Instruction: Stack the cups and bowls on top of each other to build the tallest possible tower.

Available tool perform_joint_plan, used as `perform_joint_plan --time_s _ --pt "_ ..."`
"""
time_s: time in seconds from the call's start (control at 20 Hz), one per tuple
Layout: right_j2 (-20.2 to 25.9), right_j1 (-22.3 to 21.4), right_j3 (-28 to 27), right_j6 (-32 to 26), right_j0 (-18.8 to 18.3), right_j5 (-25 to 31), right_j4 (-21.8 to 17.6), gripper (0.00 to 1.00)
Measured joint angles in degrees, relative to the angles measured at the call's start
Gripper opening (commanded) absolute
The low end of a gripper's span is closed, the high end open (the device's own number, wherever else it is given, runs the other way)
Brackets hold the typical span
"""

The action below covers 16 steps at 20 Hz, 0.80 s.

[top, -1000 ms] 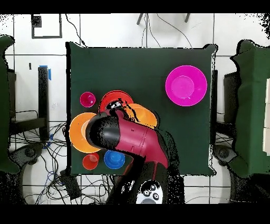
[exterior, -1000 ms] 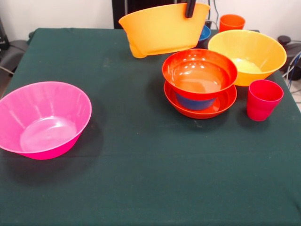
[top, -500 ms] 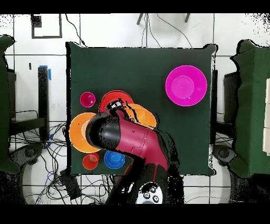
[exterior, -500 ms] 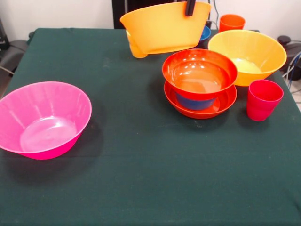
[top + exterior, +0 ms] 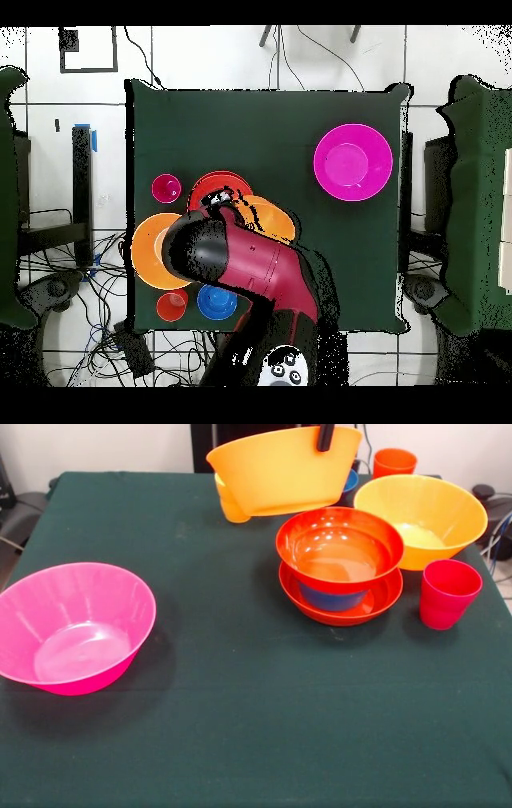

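The claw (image 5: pixel 325 436) is clamped on the rim of a large orange-yellow bowl (image 5: pixel 280 472), which hangs tilted in the air above the middle of the bench, its opening turned up and away from the camera. A small yellow cup (image 5: pixel 230 504) shows just beside the lifted bowl's lower left side; whether it touches the bowl cannot be told. In the overhead view the red and black arm (image 5: pixel 250 270) covers the claw and most of this bowl.

Just below the lifted bowl, on the bench, stands the stack (image 5: pixel 340 572): a shallow red-orange bowl lowest, a small blue bowl (image 5: pixel 330 598) in it, and a second red-orange bowl (image 5: pixel 339 548) on top. Beside the stack, toward the bench's right edge, sits the other large orange-yellow bowl (image 5: pixel 424 516). A red-pink cup (image 5: pixel 448 594) stands upright near that edge. An orange cup (image 5: pixel 394 462) and another blue bowl (image 5: pixel 348 480) stand at the far right corner. The large pink bowl (image 5: pixel 72 624) rests well apart, at the left edge.
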Motion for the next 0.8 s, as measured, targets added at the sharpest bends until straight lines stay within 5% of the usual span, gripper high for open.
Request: perform_joint_plan --time_s 0.8 --pt "0.00 0.00 0.03 0.00 0.00 0.00 0.77 0.00"
